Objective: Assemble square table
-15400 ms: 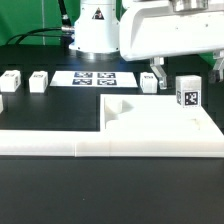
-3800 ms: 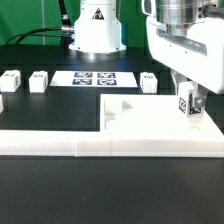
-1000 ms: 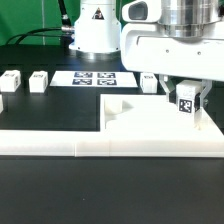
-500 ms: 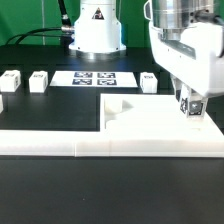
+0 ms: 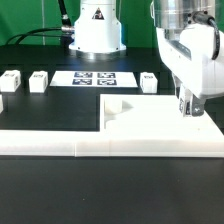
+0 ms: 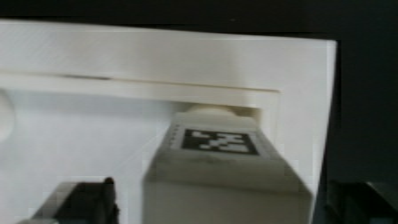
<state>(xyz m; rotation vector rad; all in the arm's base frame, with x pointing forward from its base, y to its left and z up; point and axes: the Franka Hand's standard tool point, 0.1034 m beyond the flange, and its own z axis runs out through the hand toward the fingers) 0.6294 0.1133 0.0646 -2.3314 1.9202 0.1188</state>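
The gripper (image 5: 190, 108) is open around a tagged leg post (image 6: 217, 165). It stands on the square slab (image 5: 150, 120), near the corner at the exterior view's right.

Front: we find bare surface (image 5: 110, 190) before the border rail (image 5: 60, 143).
Left: open beside the slab (image 5: 150, 122).
Back: leg posts (image 5: 38, 80) and marker board (image 5: 95, 77) crowd us.
Right: tool (image 5: 190, 108) with released leg post (image 6: 214, 165) blocks the corner.

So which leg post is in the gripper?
The tagged leg post standing in the open gripper over the square slab at the exterior view's right; the other posts stand free behind it.
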